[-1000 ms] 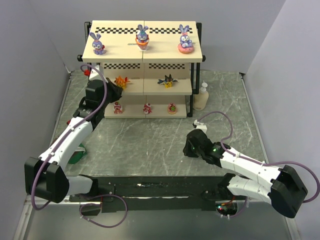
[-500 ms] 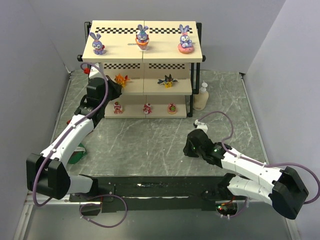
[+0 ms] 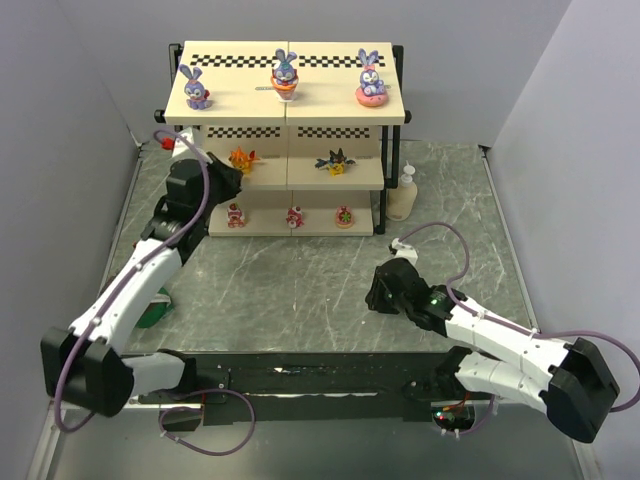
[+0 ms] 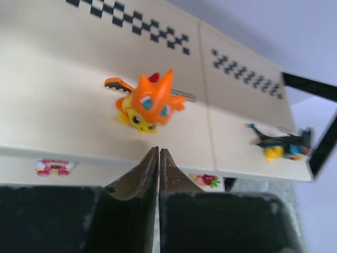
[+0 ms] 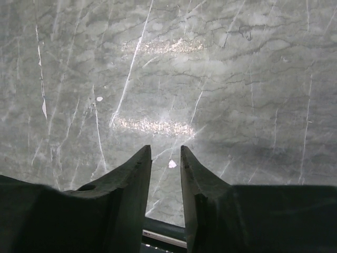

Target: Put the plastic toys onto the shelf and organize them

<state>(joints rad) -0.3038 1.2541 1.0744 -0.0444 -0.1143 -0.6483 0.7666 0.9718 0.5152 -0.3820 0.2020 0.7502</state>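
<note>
Cream-board shelf (image 3: 230, 100), black metal frame, checker strips, at far edge of veined grey marble-look worktop (image 5: 237, 79). All eight glossy plastic toys on it: three long-eared purple-blue bunnies (image 3: 196, 89) along top board, spiky orange creature (image 4: 147, 105) at middle board's left end, winged dark blue-yellow figure (image 4: 279, 146) toward its right end, three round red-pink figures (image 3: 295, 216) on bottom board. My left gripper (image 4: 159, 150) hovers just before the orange one, fingers nearly touching, empty. My right gripper (image 5: 164, 149) hangs over the worktop's near right part, fingers partly apart, empty.
</note>
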